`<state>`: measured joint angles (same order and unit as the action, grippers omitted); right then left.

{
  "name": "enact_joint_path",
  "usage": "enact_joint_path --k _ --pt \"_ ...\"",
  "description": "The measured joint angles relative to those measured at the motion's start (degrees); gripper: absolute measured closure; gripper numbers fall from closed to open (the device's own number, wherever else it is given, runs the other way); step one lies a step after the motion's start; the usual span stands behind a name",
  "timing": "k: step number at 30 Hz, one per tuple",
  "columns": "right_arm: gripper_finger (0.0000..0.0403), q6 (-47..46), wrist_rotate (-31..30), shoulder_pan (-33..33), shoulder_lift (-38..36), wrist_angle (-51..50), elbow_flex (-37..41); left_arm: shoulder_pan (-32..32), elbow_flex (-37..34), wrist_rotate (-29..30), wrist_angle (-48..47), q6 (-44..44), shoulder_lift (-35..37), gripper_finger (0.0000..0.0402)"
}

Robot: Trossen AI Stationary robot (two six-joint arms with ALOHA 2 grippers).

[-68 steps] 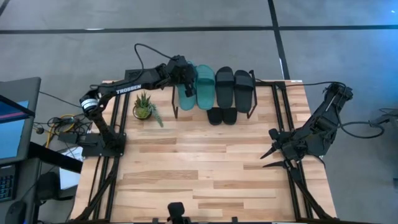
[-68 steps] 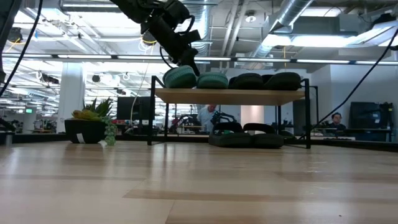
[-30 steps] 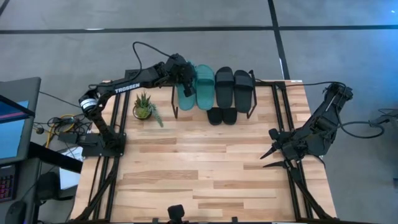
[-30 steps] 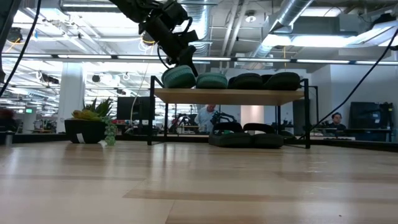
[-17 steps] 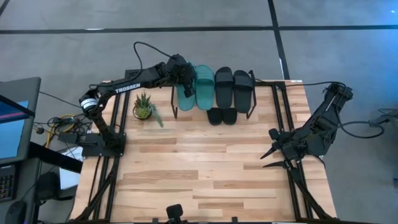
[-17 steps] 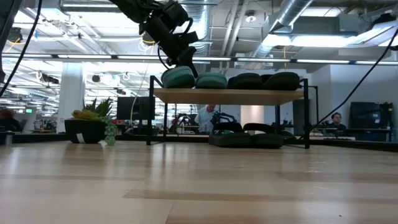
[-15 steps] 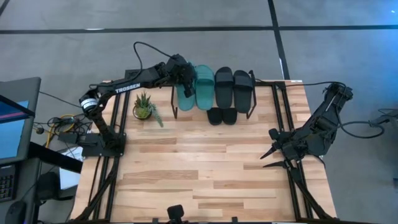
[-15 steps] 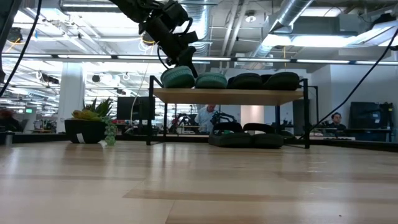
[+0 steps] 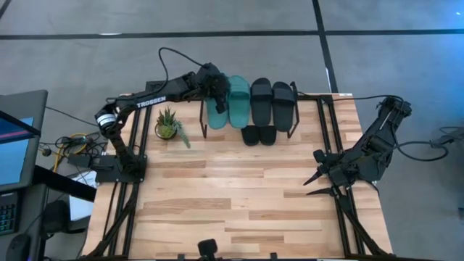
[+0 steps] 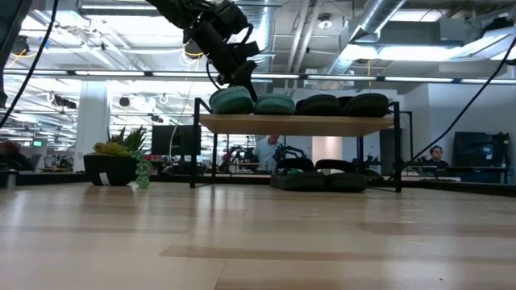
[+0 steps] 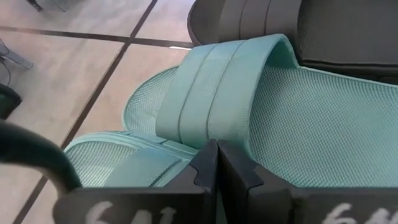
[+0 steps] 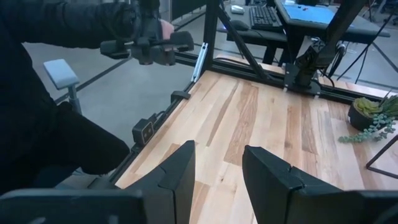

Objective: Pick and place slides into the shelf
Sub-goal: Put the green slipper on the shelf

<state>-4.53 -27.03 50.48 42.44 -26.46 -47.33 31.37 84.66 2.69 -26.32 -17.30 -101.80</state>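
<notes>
Table (image 9: 239, 196): wood top, mostly bare, with a potted plant (image 9: 167, 125) near its far left.

Shelf (image 10: 298, 123): low rack at the far edge, centre. Its top board carries four slides side by side, a teal pair (image 9: 230, 101) on the left and a black pair (image 9: 272, 98) on the right. The third pair (image 9: 259, 135), black, sits on the table under the shelf, toes poking out toward the near side. All six lie with their long axes running near-to-far.

Left arm: stretched from its base at the table's left edge diagonally out to the shelf's left end. Left gripper (image 9: 214, 85) sits right over the far end of the leftmost teal slide (image 11: 124, 165). Its fingers (image 11: 208, 168) are pressed together with nothing between them; whether they touch the slide I can't tell. Looks like a nudge or a retreat, not a pick.

Right arm: folded at the table's right edge, well apart from the shelf. Right gripper (image 12: 214, 165) is partly open, empty, pointing across bare table.

Left arm is far nearer. All slides look placed, so my read is the task is about done.
</notes>
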Motion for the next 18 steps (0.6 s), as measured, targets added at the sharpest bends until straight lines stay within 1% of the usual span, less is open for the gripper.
enact_joint_path --k 2,10,18 --pt "0.0281 0.00 0.00 0.00 0.02 -0.01 0.00 -0.42 0.49 0.37 -0.02 -0.02 -0.04 0.0401" --pt "0.0281 -0.40 0.01 0.11 0.02 -0.04 0.00 -1.97 6.69 1.26 -4.93 -2.24 -0.65 0.0401" --pt "0.0281 -0.15 0.01 0.11 0.02 -0.07 0.00 -3.53 8.33 3.31 -5.55 -3.50 -0.67 0.0401"
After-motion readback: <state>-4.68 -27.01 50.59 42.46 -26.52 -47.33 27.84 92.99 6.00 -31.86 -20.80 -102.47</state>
